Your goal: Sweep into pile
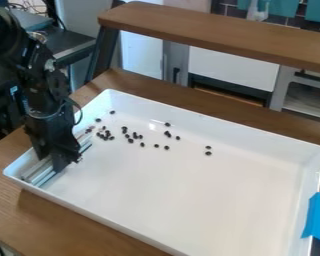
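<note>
Likely you're gathering; I can't tell if the gripper [64, 162] clamps the pale tool [39, 171], so check, then herd the dark bits [130, 141].

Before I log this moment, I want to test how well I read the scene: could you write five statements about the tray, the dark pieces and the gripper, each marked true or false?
1. The small dark pieces lie inside the white tray. True.
2. They form one tight pile. False: they are scattered, some in loose clusters.
3. The gripper is at the blue tape. False: it is at the tray's opposite end, by a long pale tool.
4. The blue tape is on the tray's rim. True.
5. The tray stands on a stove. False: it rests on a wooden tabletop.
</note>
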Controlling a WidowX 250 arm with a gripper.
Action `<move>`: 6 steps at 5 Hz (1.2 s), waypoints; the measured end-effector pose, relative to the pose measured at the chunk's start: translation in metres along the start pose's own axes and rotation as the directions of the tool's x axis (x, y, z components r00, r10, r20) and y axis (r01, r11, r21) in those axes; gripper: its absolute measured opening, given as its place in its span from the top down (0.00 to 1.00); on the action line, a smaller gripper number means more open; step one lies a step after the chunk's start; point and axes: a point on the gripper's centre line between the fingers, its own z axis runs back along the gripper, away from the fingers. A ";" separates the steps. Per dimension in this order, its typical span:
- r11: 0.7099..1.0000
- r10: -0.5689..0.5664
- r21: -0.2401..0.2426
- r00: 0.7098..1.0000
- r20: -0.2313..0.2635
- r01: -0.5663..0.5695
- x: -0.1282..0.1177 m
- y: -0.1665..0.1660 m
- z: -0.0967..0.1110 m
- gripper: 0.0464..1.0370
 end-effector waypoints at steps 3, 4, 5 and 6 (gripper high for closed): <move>0.983 0.075 -0.175 0.994 0.082 -0.060 0.057 -0.069 0.055 0.67; 0.978 0.088 -0.199 0.989 0.116 -0.064 0.082 -0.108 0.082 0.67; 0.974 0.075 -0.220 0.990 0.116 -0.048 0.100 -0.150 0.097 0.67; 0.979 0.061 -0.201 0.992 0.107 -0.038 0.110 -0.177 0.094 0.67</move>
